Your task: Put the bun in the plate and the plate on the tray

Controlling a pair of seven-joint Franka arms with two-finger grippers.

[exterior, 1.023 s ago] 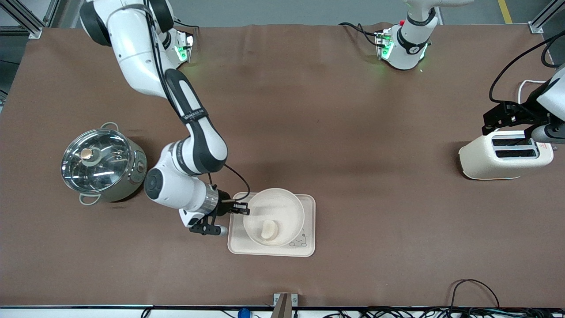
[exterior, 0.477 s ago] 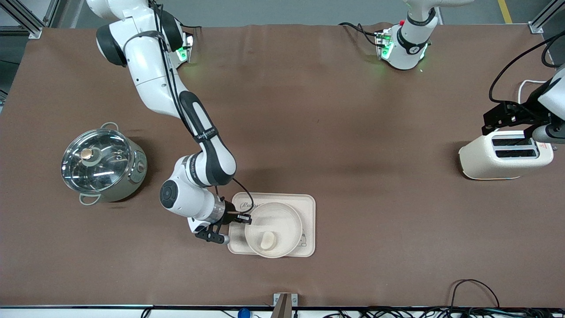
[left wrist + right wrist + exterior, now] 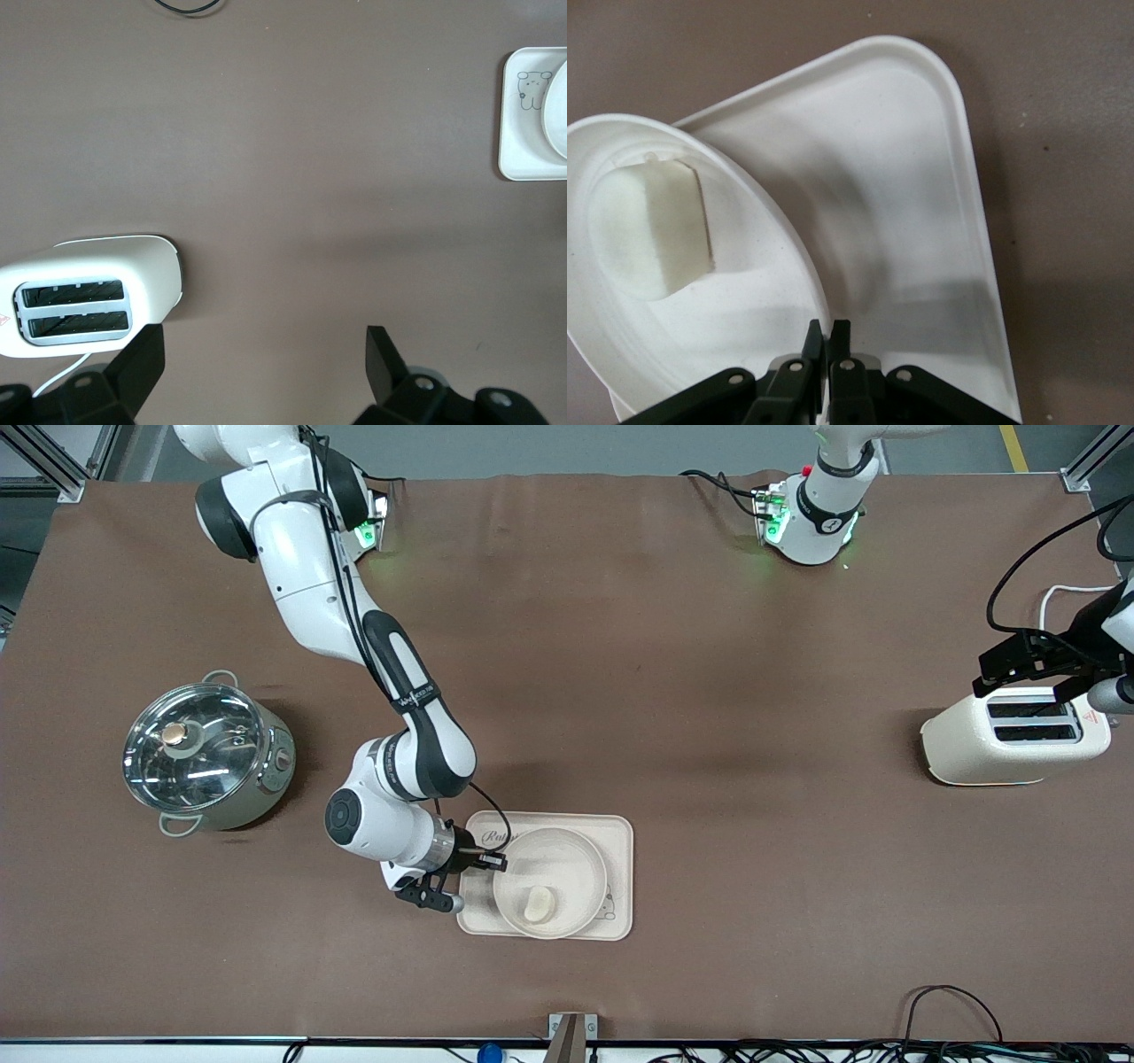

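Bun (image 3: 538,904) – small pale cream lump with one flat-cut side, lying in the plate (image 3: 567,850), off-centre toward the front camera. Plate – round, shallow, cream-white, raised rim, upright, sitting on the tray (image 3: 620,868). Tray – cream rectangle, rounded corners, rabbit drawing, flat on the table.

So the bun (image 3: 538,905) sits in the plate (image 3: 567,849), and the plate's on the tray (image 3: 620,868), toward the tray's edge nearer the front camera. A pot (image 3: 205,755) stands toward the right arm's end of the table, well apart from the tray. A toaster (image 3: 1014,737) stands way off at the left arm's end.
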